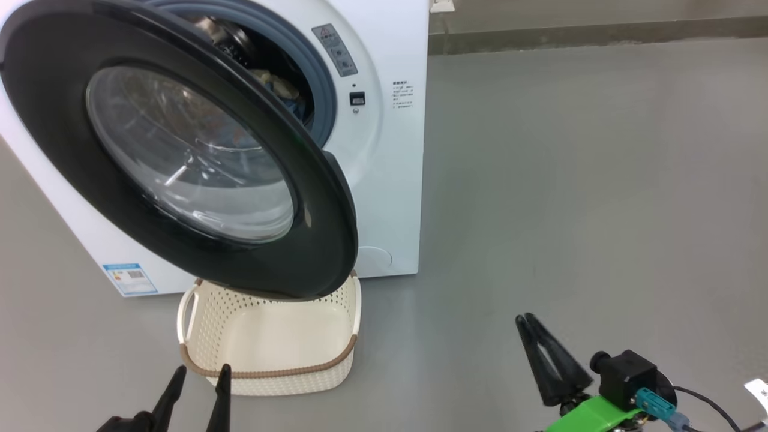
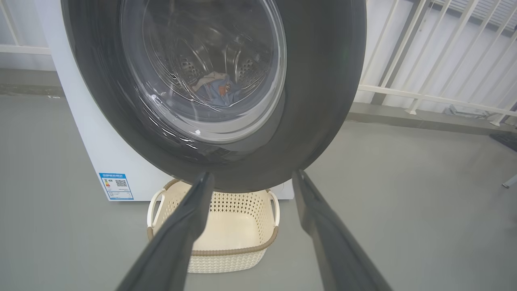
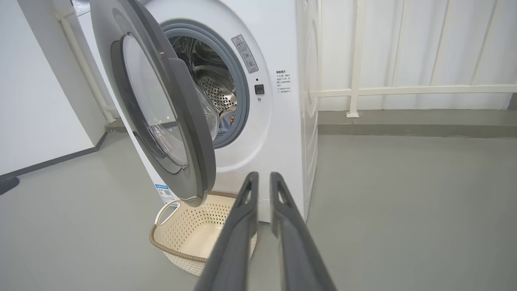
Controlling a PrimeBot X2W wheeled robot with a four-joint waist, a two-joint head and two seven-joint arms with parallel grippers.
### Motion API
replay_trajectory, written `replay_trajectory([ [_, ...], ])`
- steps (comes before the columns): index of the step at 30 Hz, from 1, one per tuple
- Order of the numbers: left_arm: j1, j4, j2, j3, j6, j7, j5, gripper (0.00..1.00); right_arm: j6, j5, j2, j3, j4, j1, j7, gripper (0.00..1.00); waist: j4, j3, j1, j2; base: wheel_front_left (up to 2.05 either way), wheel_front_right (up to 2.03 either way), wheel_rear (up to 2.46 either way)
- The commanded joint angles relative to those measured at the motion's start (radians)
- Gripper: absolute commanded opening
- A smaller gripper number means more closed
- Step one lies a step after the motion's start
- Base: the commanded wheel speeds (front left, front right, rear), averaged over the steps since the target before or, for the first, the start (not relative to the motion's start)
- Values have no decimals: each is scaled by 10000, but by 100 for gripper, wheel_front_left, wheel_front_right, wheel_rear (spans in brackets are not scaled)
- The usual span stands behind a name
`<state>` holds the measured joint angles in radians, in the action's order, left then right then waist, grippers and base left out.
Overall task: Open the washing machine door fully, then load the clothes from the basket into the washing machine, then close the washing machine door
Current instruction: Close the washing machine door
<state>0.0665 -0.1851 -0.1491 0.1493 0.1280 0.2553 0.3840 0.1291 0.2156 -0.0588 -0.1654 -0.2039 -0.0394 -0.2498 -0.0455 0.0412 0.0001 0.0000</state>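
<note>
Your basket (image 1: 270,373) sits empty in front of the washing machine (image 1: 390,180), and the clothes (image 1: 279,87) lie in the drum, so loading looks done. The washing machine door (image 1: 312,240) hangs half-open above the basket; closing it remains. Left gripper (image 1: 201,369) is spread wide, right gripper (image 1: 528,321) pinched nearly together, both empty.

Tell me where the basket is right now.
Head view, lower left of centre: the basket stands on the floor in front of the washing machine, beneath the lower edge of the open washing machine door.
</note>
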Motion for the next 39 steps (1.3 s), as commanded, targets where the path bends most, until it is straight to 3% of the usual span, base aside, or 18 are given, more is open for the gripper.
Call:
replay_trajectory([
  [1, -469, 181, -140, -283, 27, 64, 24, 100, 16, -48, -86, -411, 298, -554, -120, 0, -107, -153, -1, 0, 0, 0, 0],
  [12, -1191, 184, -16, 152, 27, 65, 76, 100, 16, 103, -846, -2145, 250, -2390, -120, 0, -833, -1196, -1, 0, 0, 0, 0],
  [23, -2191, -8, 180, 791, 27, 65, 278, 100, 16, 852, -1664, -4516, -451, -4926, -120, 0, -1927, -2489, -1, 0, 0, 0, 0],
  [39, -2891, -146, 447, 1304, 27, 65, 441, 100, 16, 1103, -2051, -4823, -1469, -6484, -120, 0, -2920, -3545, -1, 0, 0, 0, 0],
])
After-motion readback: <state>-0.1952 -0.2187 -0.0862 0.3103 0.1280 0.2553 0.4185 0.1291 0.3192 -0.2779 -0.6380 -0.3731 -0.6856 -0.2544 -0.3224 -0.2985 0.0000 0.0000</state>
